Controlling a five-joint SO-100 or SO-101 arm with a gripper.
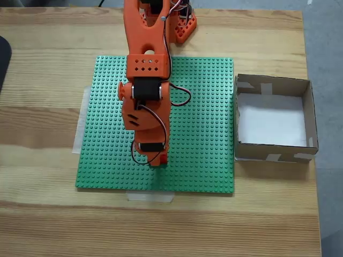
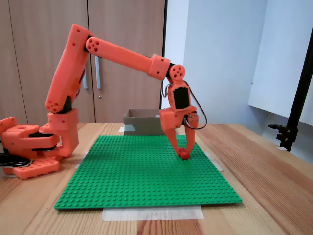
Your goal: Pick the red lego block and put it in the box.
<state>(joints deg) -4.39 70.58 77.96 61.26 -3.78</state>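
My orange gripper (image 2: 184, 152) points straight down over the right part of the green baseplate (image 2: 132, 171). Its two fingers meet around the small red lego block (image 2: 184, 155), which rests on the studs. From above, the arm covers part of the block; some of its red shows beside the gripper tip (image 1: 155, 161) near the front middle of the baseplate (image 1: 203, 107). The brown cardboard box (image 1: 270, 151), white inside, stands just off the plate's right edge. In the side-on fixed view the box (image 2: 142, 122) stands behind the gripper.
The arm's orange base (image 2: 29, 147) sits at the table's left in the side-on fixed view, and at the top (image 1: 182, 24) seen from above. Pale tape (image 2: 151, 213) holds the baseplate to the wooden table. A black stand (image 2: 293, 122) rises at the right.
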